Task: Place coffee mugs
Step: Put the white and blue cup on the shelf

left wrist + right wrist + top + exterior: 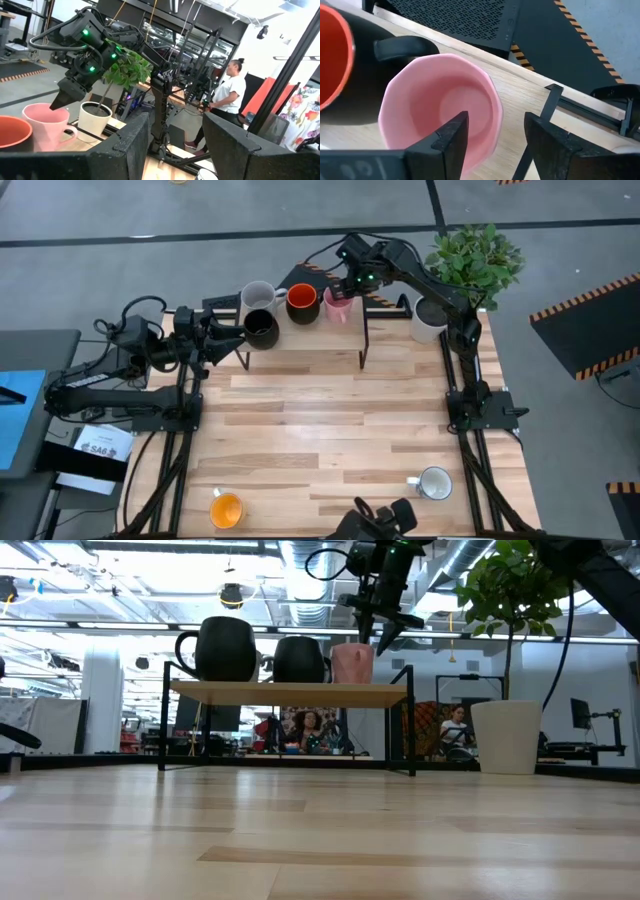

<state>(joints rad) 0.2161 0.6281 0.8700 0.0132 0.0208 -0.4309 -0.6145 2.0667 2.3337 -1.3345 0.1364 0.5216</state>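
Note:
Four mugs stand on a low wooden shelf (300,355) at the table's far side: grey (258,293), black (262,328), red-orange (302,302) and pink (337,304). My right gripper (496,122) is open over the pink mug (440,107), pointing down. One finger is inside the rim and one outside, and neither visibly touches it. My left gripper (176,125) is open and holds nothing, just left of the black mug (228,648). The white mug with the blue pattern (433,483) and the yellow-orange mug (226,510) stand on the table near its near edge.
A white pot with a green plant (432,318) stands at the shelf's right end, beside my right arm. The middle of the table (330,430) is bare wood. Beyond the table a person (227,100) stands among racks. The shelf's thin black legs (410,720) reach the tabletop.

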